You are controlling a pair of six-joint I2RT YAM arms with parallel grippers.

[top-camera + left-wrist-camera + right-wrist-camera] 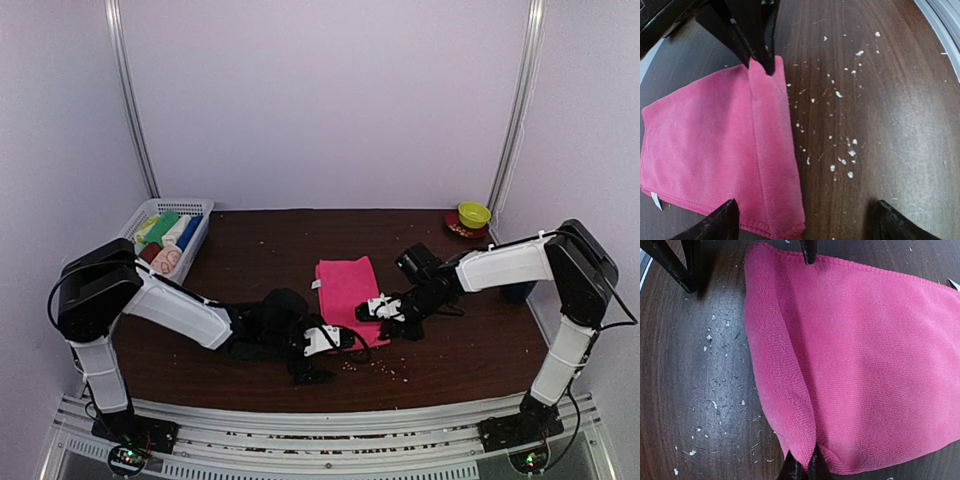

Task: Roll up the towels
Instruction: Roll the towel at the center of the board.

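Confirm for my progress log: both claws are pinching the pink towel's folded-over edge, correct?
Not quite. Only the right claw is pinching the folded-over edge of the pink towel. The left claw stands wide open and grips nothing, as the left wrist view shows.

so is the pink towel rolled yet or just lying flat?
Mostly spread. The pink towel lies flat; only its near edge is turned over into one narrow fold, pinched at one end by the right gripper.
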